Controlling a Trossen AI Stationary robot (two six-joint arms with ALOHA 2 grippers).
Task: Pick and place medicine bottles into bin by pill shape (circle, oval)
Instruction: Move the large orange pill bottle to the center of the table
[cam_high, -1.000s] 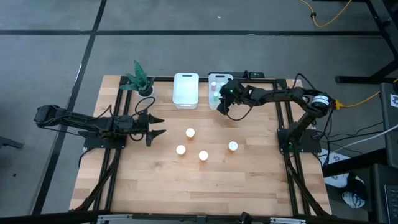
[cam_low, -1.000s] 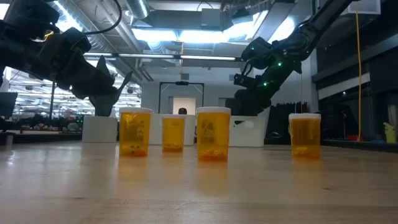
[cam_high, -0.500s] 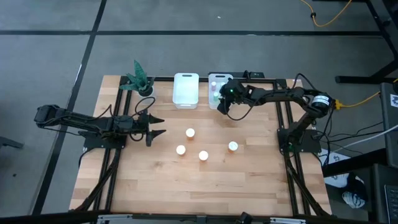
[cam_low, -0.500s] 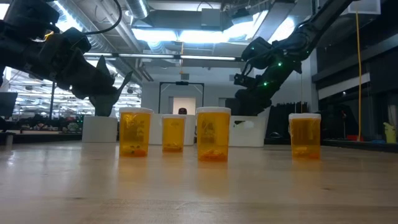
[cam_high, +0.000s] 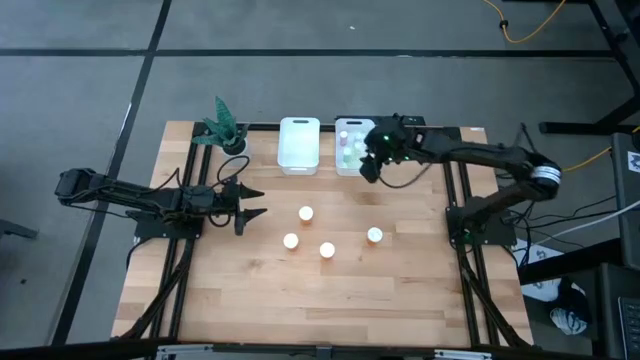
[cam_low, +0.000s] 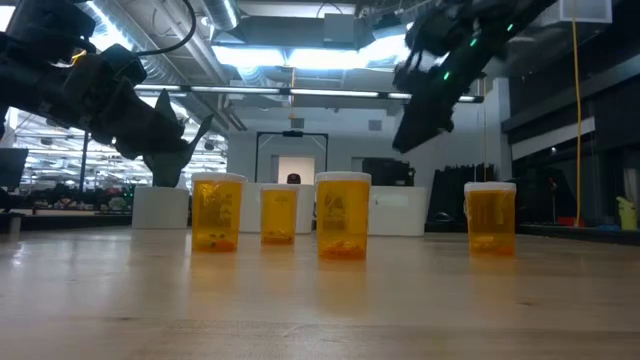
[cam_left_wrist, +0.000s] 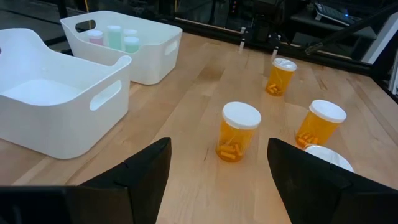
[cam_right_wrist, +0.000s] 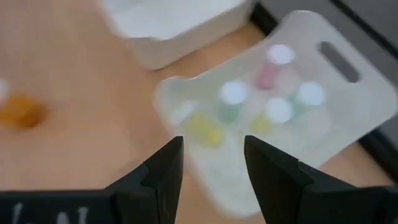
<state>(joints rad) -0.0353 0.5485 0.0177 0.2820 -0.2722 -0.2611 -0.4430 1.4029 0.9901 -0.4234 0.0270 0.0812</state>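
Observation:
Several orange-amber, white-capped medicine bottles (cam_high: 305, 213) (cam_high: 291, 241) (cam_high: 327, 250) (cam_high: 374, 235) stand upright on the wooden table; they also show in the low view (cam_low: 343, 215). Several smaller pale bottles (cam_right_wrist: 233, 99) stand in the right white bin (cam_high: 343, 124). The left white bin (cam_high: 299, 145) holds no bottles. My right gripper (cam_right_wrist: 211, 149) is open and empty above the right bin's near end, shown in the high view (cam_high: 367, 171). My left gripper (cam_high: 252, 200) is open and empty, level above the table, left of the amber bottles (cam_left_wrist: 241, 130).
A small potted green plant (cam_high: 224, 128) stands at the far left corner. Dark frame rails run along the table's left and right sides (cam_high: 460, 200). Bare wood lies between the amber bottles and the near edge.
My right gripper has risen and drawn a little toward the table's right edge, staying near the right bin. The bottles and my left arm have kept still.

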